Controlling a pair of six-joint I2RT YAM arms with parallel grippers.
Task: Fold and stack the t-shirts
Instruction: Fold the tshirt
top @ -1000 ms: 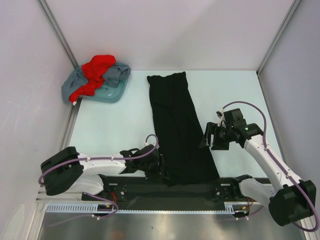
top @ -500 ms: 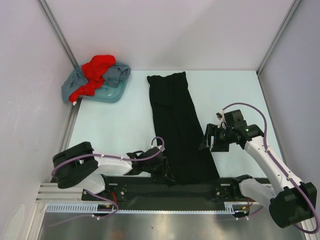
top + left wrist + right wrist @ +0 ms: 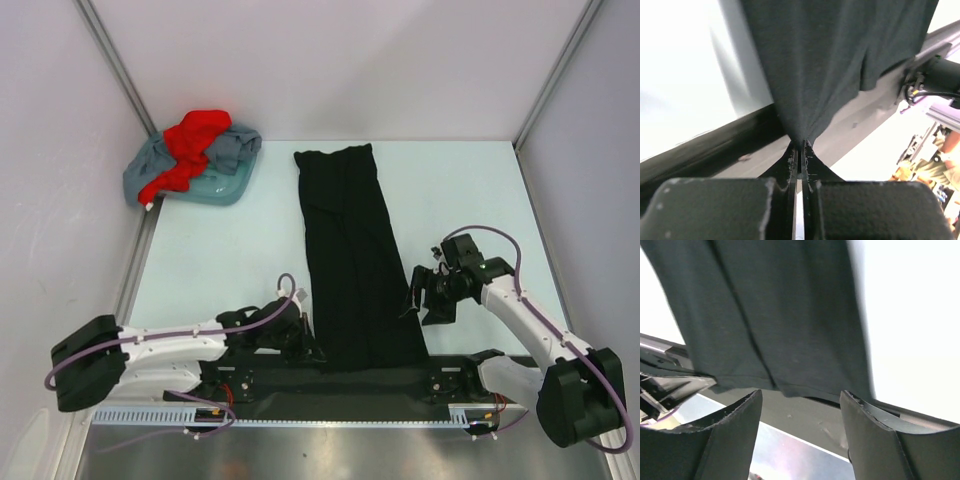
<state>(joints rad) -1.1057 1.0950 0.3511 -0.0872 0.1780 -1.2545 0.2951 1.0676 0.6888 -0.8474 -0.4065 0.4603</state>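
My left gripper (image 3: 800, 146) has just pinched shut on the near corner of the black shirt (image 3: 350, 250), which lies long on the table (image 3: 230, 260). My right gripper (image 3: 421, 296) is spread wide beside its right edge. I think I can fold soon.

Black t-shirt (image 3: 352, 260) flat; red (image 3: 192, 140) atop grey-blue (image 3: 230, 152)

grey-blue shirt (image 3: 236, 148): partly under red shirt (image 3: 195, 135), far left | black shirt (image 3: 352, 250): cropped in both wrist views
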